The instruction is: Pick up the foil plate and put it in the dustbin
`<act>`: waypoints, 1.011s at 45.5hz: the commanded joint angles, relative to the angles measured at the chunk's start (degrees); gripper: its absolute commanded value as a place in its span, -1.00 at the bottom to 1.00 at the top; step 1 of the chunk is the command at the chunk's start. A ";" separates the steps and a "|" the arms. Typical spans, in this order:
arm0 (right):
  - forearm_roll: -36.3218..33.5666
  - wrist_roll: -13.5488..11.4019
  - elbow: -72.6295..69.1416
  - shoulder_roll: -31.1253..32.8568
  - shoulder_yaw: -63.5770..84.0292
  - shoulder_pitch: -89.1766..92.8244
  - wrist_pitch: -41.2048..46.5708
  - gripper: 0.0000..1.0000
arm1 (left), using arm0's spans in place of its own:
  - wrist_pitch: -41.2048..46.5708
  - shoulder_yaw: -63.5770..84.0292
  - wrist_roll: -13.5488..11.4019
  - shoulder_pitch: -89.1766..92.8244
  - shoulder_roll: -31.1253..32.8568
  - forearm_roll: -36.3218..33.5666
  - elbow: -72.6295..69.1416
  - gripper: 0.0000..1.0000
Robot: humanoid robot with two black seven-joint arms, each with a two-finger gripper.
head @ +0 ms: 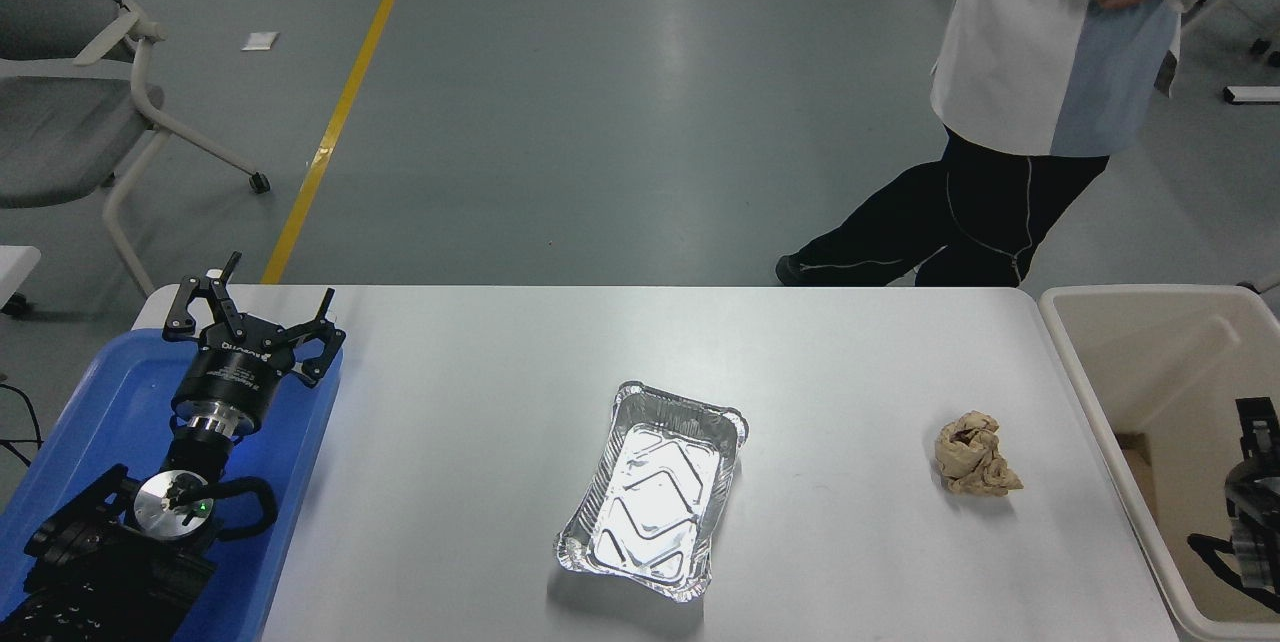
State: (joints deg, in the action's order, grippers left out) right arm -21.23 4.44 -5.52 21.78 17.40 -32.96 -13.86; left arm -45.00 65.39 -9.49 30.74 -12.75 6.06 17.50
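The foil plate (655,492), a shiny silver rectangular tray with zigzag lines on its base, lies upright on the white table (480,422) slightly below centre. Nothing touches it. The dustbin (1090,402), a large cream-white bin, stands against the table's right end. Black parts of my right arm (1255,497) show at the right edge over the dustbin's inside, far right of the plate; its fingers are cut off by the frame. My left gripper (265,307) is parked open at the lower left, holding nothing.
A crumpled brown paper ball (975,454) lies between the plate and the dustbin. A blue tray (90,402) sits under the left arm. A person (1040,72) in a white coat stands beyond the far right edge; a grey chair (70,102) is at top left.
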 commanded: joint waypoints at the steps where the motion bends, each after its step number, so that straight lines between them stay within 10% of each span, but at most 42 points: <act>1: 0.05 -0.05 0.07 0.10 -0.26 0.00 -0.29 1.00 | 0.00 0.09 0.00 0.02 0.09 0.00 -0.01 0.99; 46: 4.34 0.65 -0.89 0.19 4.74 -0.62 3.75 1.00 | 0.00 0.00 0.00 0.02 0.09 -0.09 -0.01 0.99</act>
State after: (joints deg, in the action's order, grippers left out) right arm -19.85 4.70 -5.66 21.51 18.21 -33.90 -12.57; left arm -45.00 65.48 -9.49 30.77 -12.66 6.06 17.50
